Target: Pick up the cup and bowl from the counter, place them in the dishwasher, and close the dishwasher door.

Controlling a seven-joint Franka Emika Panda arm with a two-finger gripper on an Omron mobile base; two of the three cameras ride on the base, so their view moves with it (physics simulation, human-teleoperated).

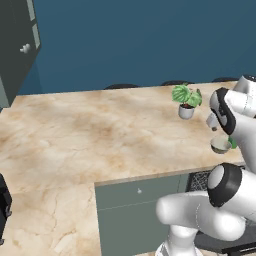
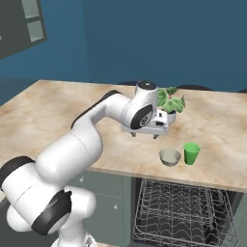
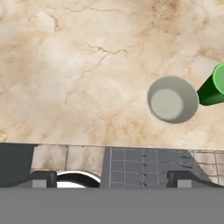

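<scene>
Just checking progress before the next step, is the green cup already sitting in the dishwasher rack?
No, the cup stands upright on the counter beside the bowl, above the dishwasher rack.

The bowl (image 2: pixel 170 157) sits just left of the cup (image 2: pixel 191 153) on the counter (image 2: pixel 58 111), above the dishwasher (image 2: pixel 183 212).

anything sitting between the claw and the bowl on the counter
Nothing: in the right base view, bare counter separates the open claw, hovering above, from the bowl. The hand view also shows only marbled stone around the bowl, with the cup beyond.
</scene>
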